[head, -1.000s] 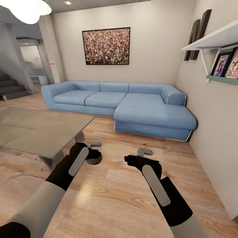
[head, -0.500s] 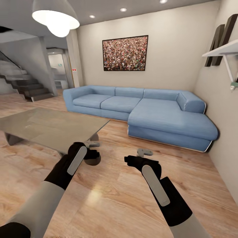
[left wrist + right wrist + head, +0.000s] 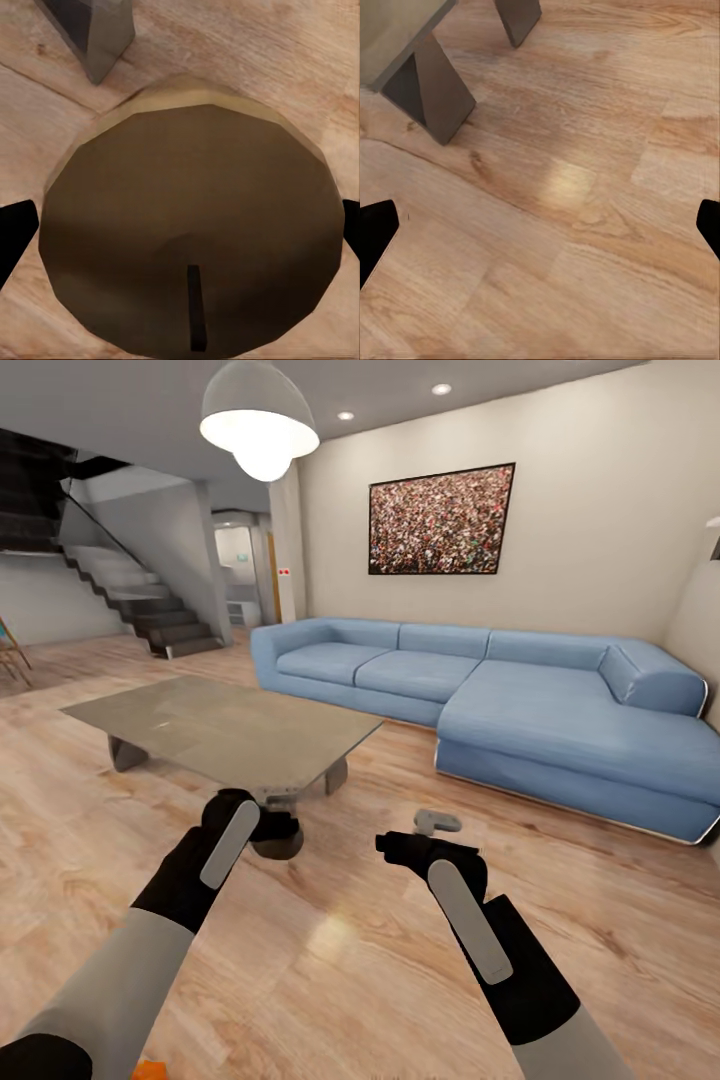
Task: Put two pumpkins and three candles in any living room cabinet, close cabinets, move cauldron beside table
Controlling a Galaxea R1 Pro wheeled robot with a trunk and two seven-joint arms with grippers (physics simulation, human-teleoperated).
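jaws on the left hold a round brown vessel; right jaws spread over bare floor

jaws of the left gripper (image 3: 272, 830) are clamped on a dark brown rounded thing that looks like the cauldron (image 3: 191, 225). in the left wrist view its domed body sits between the two black fingertips (image 3: 15, 232) at the picture's sides, and a short dark bar stands out near its lower middle. from the head view the same round dark shape (image 3: 278, 845) hangs just past the left hand, above the wooden floor (image 3: 330, 950) and just beside the near corner of the grey low surface (image 3: 230, 725).

jaws of the right gripper (image 3: 425, 838) stand apart. the right wrist view has its two black fingertips (image 3: 376, 229) wide at the edges with nothing between them but floorboards, and a wedge-shaped grey leg (image 3: 431, 94) of the surface further off.

beyond the surface a long blue corner sofa (image 3: 500, 700) runs along the pale wall, under a framed picture (image 3: 440, 520) of a dense crowd. a white pendant lamp (image 3: 260, 425) hangs lit over the surface, and a dark staircase (image 3: 140, 600) climbs at the far left. a small orange scrap (image 3: 150, 1070) shows at the bottom edge of the head view; what it is cannot be told.
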